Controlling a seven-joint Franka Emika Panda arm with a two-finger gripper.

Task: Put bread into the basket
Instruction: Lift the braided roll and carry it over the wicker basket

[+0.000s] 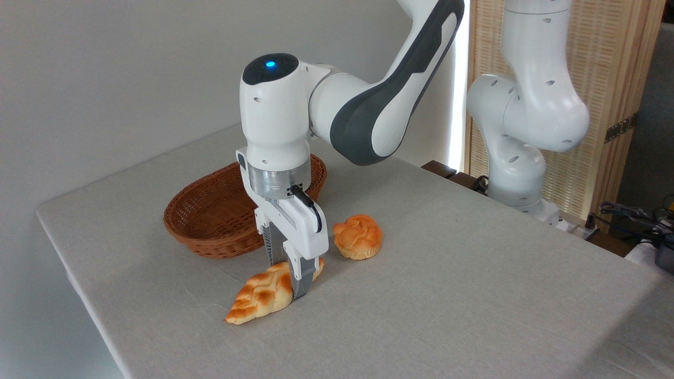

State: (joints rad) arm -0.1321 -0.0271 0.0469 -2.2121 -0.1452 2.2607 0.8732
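Note:
The bread (260, 297), a pale yellow braided loaf with orange-brown patches, lies on the grey tablecloth near the front edge. My gripper (288, 273) stands upright over its right half. One finger (300, 281) presses its near side and the other finger (274, 245) goes down behind it, and the jaws are closing on the loaf. The loaf's left tip still touches the cloth. The basket (210, 231), oval reddish-brown wicker with nothing in it, stands just behind and to the left of the gripper.
A small round orange-brown knotted bun (359, 237) sits on the cloth right of the gripper. The robot's base (518, 173) stands off the table's far right edge. The table's front-left edge (89, 310) runs close to the loaf.

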